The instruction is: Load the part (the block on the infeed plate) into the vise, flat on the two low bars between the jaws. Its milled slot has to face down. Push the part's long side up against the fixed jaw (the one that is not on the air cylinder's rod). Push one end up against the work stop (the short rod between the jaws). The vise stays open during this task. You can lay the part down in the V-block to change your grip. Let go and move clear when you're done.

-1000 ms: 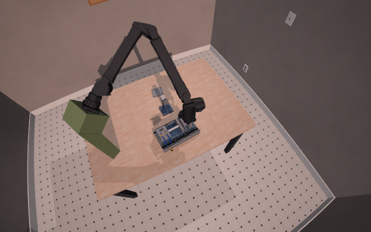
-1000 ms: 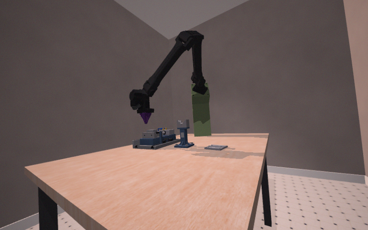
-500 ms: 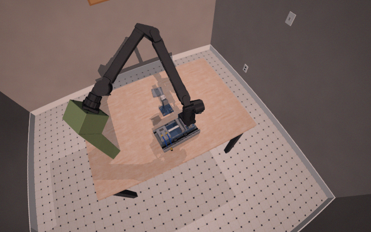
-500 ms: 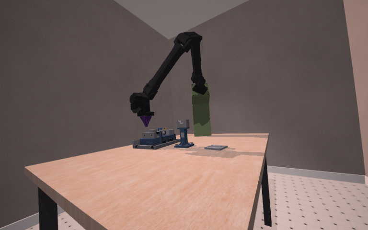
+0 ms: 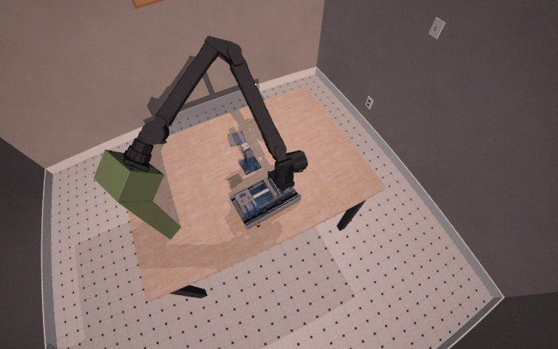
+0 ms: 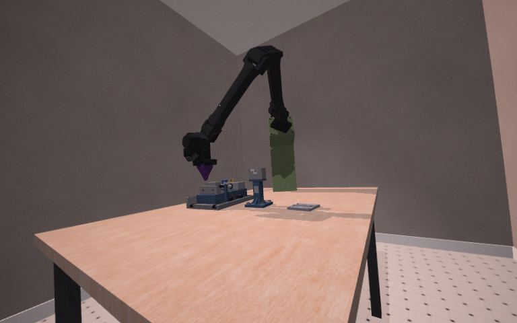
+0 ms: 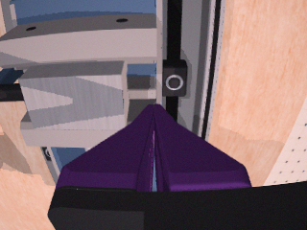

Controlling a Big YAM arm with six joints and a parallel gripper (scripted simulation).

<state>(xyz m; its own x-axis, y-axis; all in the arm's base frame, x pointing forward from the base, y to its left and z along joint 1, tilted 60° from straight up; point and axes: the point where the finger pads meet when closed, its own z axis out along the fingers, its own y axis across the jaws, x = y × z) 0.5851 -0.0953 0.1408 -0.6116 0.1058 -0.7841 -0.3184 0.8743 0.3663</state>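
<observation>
While the gripper (image 7: 153,118) hangs point-down just above the vise (image 6: 217,194), its purple fingers are pressed fully together with nothing between them. Wrist view shows the part (image 7: 76,102), a grey block, lying in the vise between the jaws, with a V-shaped shadow across its top face. Whether its slot faces down cannot be told. The work stop (image 7: 175,82) sits at the part's end, just beside it. Exterior view: V-block (image 6: 257,173) on its stand and infeed plate (image 6: 303,206) stand apart on the table (image 6: 213,247).
</observation>
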